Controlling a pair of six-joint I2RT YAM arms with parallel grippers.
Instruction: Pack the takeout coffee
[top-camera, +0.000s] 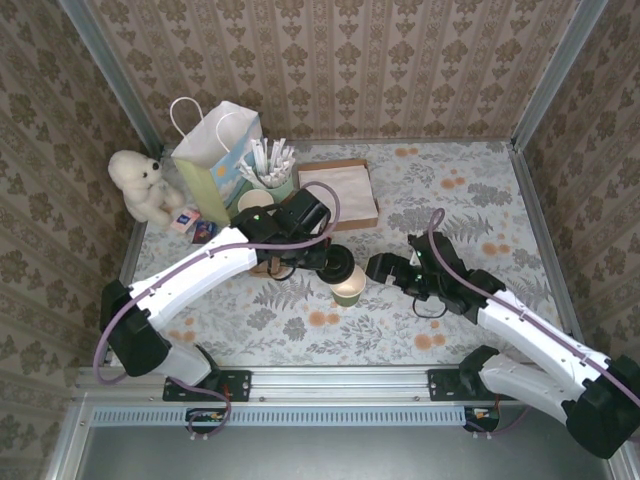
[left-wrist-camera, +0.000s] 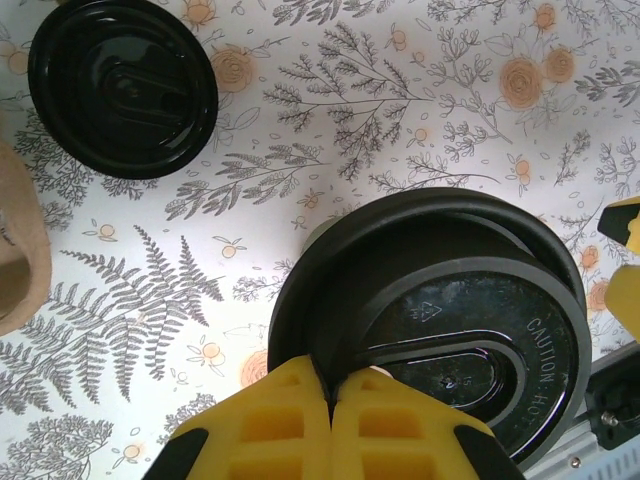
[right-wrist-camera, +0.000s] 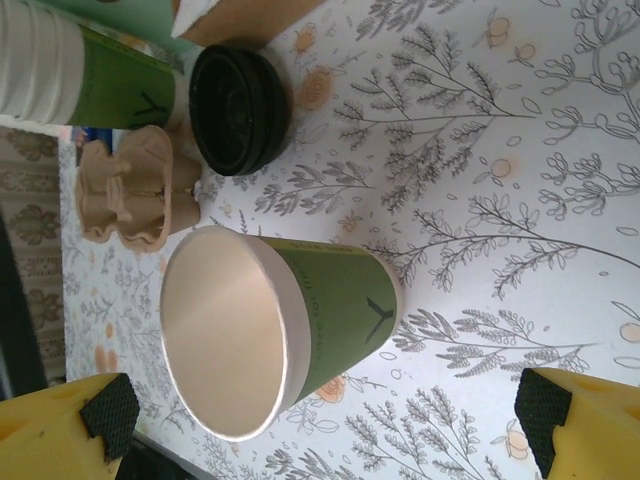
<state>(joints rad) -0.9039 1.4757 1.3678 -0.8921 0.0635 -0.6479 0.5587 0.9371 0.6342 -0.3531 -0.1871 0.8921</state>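
Cup (top-camera: 349, 288) stands upright mid-table, top open, not yet capped. Left gripper (left-wrist-camera: 335, 385) is clamped on the rim of a black lid (left-wrist-camera: 440, 330), roughly level, at the cup's 11 o'clock in the top view. My guess is the edge pinch keeps the lid's underside free to seat. Right gripper (right-wrist-camera: 328, 412) gapes wide at the cup's 2 o'clock, with the cup ahead of its jaws and not touching, likely staged to brace it for capping. Spare lid (left-wrist-camera: 120, 85) lies by the carrier (right-wrist-camera: 140, 190). Bag (top-camera: 215, 160) stands off at 10 o'clock.
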